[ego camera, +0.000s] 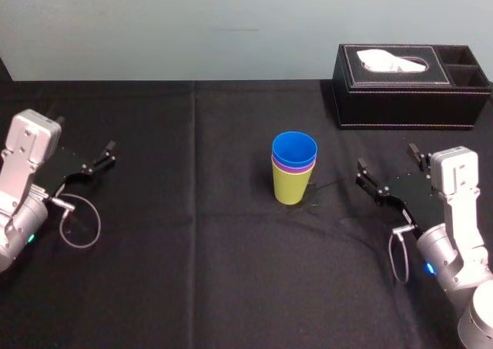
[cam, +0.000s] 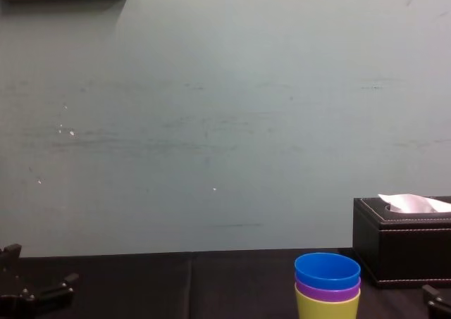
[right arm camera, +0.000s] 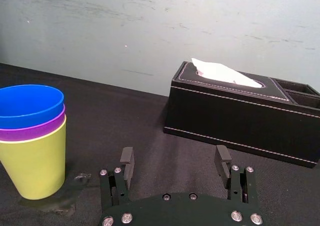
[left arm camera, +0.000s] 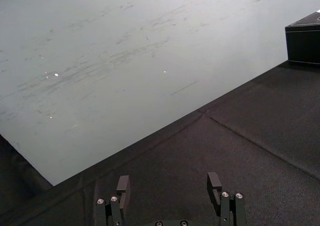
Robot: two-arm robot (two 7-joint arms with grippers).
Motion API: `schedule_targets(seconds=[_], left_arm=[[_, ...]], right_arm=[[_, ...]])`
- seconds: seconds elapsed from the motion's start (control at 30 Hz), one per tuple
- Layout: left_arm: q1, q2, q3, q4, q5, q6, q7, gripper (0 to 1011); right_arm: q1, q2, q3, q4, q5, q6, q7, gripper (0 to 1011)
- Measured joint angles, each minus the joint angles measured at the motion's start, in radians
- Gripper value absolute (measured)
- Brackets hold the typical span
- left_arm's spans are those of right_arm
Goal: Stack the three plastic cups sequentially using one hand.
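At frame centre the cups (ego camera: 293, 168) stand nested on the tabletop (ego camera: 192, 272), so stacking looks done; right claw (ego camera: 387, 158) gapes empty lower right; left claw (left arm camera: 169, 178) likewise, lower left.

Blue cup (ego camera: 294, 147) inside purple cup (ego camera: 293, 166) inside yellow-green cup (ego camera: 292, 187); stack upright.

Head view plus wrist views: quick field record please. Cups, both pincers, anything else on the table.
cups: blue plastic cup nested in purple plastic cup, that nested in yellow-green plastic cup; one upright stack, mid-table
left pincer: open, empty, at the table's left, far from the stack
right pincer: open, empty, right of the stack, not touching it
other: black rectangular tissue box, far right corner
surface: black cloth-covered table
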Motion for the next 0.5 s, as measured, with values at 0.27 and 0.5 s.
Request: schedule_targets(seconds=[0.27,0.5], left_arm=[[0.000,0.000,0.000,0.000,0.000,0.000,0.000,1012],[0.000,0.000,0.000,0.000,0.000,0.000,0.000,1011]], right_arm=[[-0.001,0.001,-0.001,-0.002,-0.001,0.001,-0.004,1000],[-0.001,0.001,-0.002,-0.003,-0.002,0.001,-0.005,1000]])
